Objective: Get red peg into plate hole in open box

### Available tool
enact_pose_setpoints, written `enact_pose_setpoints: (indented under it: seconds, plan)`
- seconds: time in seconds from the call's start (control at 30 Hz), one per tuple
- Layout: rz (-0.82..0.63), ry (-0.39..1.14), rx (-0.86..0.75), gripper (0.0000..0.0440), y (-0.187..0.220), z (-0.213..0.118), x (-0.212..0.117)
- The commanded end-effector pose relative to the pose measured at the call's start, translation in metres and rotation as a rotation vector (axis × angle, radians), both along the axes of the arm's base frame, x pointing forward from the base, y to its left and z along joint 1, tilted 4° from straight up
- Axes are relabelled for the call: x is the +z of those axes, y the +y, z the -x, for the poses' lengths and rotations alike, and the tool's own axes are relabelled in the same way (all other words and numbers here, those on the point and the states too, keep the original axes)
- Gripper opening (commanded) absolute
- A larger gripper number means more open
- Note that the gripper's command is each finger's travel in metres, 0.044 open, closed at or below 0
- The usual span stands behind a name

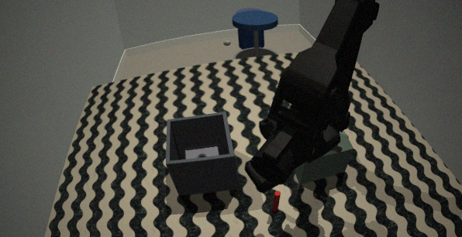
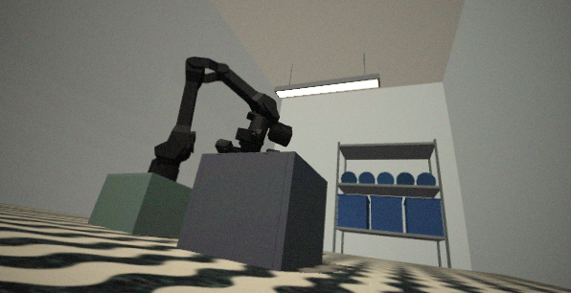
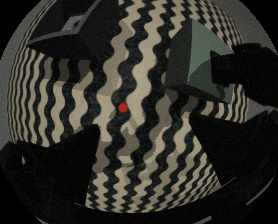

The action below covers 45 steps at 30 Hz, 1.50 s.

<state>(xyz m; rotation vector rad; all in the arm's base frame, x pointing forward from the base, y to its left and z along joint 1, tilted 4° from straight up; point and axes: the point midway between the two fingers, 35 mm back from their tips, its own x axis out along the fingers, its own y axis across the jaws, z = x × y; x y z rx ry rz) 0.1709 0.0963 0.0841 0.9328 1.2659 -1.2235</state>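
Red peg (image 1: 276,201) (image 3: 122,107) upright on the worktop (image 1: 116,132) (image 2: 48,259) (image 3: 65,107), outside the box and well apart from its walls. Wrist view shows only its round red end, a little left of centre in the picture. Exterior view does not show it.

Claw (image 1: 267,174) (image 2: 248,150) (image 3: 144,123) spread wide, nothing between its fingers. Wrist view has the two dark fingers coming in from the lower left and lower right, a broad gap between them. Fingertips hidden behind the box in the exterior view — their height over the worktop cannot be told there.

Open box (image 1: 207,176) (image 2: 239,206) (image 3: 97,30), dark grey, square-cornered, standing mouth up. Inside at the bottom, a pale grey plate (image 1: 211,152) (image 3: 69,22), partly cut off by the near wall in the top view. Its hole (image 1: 201,156) (image 3: 76,23) shows dark, no red in the visible part.

Black arm (image 1: 318,70) (image 2: 192,101) (image 3: 252,70) rises from a green block (image 1: 325,166) (image 2: 120,201) (image 3: 202,50), then bends over and down. Wavy black-and-cream stripes run across the worktop.

Background: blue round-topped stool (image 1: 255,18); metal shelf unit (image 2: 388,190) with blue bins (image 2: 387,214) — long lamp (image 2: 331,87) hanging above.
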Motion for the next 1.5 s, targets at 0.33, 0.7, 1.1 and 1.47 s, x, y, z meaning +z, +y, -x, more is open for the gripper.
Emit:
enact_pose_setpoints:
  seconds: [0.33, 0.7, 1.1, 1.47]
  plan:
    - [0.05, 0.001, 0.044, 0.0428, -0.005, -0.005, -0.048]
    - [0.058, -0.015, 0.056, 0.0402, -0.007, -0.009, -0.08]
    - [0.074, -0.031, 0.038, 0.0366, -0.013, -0.006, -0.111]
    - [0.046, -0.054, 0.048, 0.0156, -0.005, -0.014, -0.133]
